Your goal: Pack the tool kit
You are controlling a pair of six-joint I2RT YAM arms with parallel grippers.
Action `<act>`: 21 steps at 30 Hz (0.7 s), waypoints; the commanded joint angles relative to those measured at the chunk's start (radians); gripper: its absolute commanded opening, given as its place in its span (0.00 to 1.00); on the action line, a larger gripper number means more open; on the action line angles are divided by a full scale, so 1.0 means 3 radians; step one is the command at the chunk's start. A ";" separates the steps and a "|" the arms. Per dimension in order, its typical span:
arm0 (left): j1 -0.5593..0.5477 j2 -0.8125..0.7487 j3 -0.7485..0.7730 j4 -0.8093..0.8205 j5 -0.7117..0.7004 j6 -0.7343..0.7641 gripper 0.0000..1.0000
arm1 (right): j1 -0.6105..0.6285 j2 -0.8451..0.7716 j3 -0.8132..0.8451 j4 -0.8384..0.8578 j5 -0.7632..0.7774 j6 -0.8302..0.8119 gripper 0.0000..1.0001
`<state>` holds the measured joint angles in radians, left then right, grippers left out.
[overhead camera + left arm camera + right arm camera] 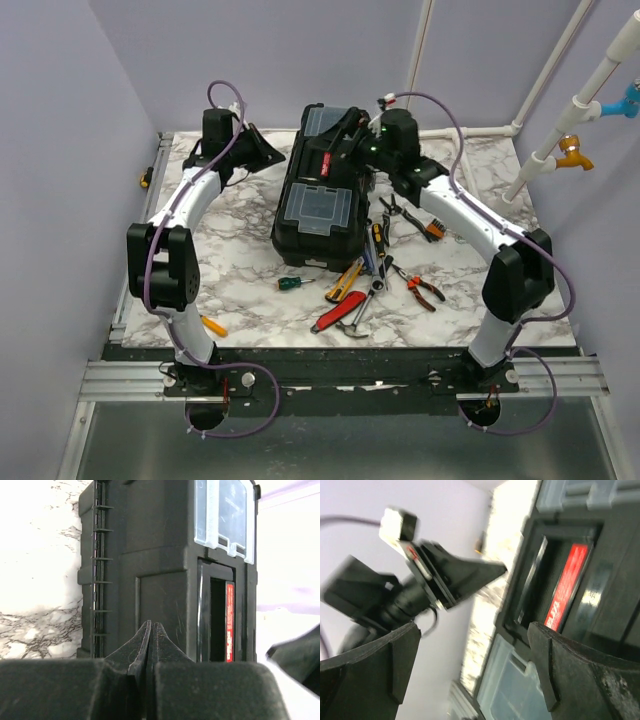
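Left wrist: toolbox (150, 555) stands just beyond left pincer (151, 626).

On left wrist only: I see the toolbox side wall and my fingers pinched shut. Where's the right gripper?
Observer: Right gripper is over the toolbox lid, jaws wide open and holding nothing. The red handle is just beyond its fingers.
Operator: Any tools loose?
Observer: Yes. A cluster lies on the table by the box's near right corner, including orange-handled pliers and a dark-handled hammer. A green screwdriver lies at the near end.
Operator: Left gripper versus the box?
Observer: Left gripper sits off the box's left side near its far end, tips pointing at it. It does not appear to be touching in the top view.
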<state>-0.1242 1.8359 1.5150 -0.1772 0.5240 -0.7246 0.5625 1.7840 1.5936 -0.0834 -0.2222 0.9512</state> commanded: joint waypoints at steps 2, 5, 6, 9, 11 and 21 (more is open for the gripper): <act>0.0044 -0.0513 -0.0210 0.0056 -0.0152 0.0168 0.04 | -0.0588 -0.0081 -0.0925 0.2417 -0.1169 0.0906 1.00; 0.0056 -0.0594 -0.0270 0.0070 -0.0163 0.0203 0.04 | -0.0629 -0.0033 -0.1310 0.3194 -0.0984 0.1558 1.00; 0.0060 -0.0607 -0.0281 0.0064 -0.0158 0.0219 0.04 | -0.0622 -0.0034 -0.1251 0.2994 -0.0960 0.1534 1.00; 0.0061 -0.0628 -0.0303 0.0059 -0.0140 0.0237 0.04 | -0.0617 0.0020 -0.0969 0.2599 -0.1117 0.1327 1.00; 0.0066 -0.0643 -0.0320 0.0058 -0.0138 0.0237 0.04 | -0.0618 0.0031 -0.1065 0.2974 -0.1172 0.1463 1.00; 0.0066 -0.0640 -0.0334 0.0033 -0.0120 0.0257 0.04 | -0.0462 -0.0061 -0.0544 0.1382 -0.0634 0.0694 1.00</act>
<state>-0.1104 1.6577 1.4178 -0.1665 0.5007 -0.6693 0.3958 1.7947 1.2888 0.6285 -0.5056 1.2800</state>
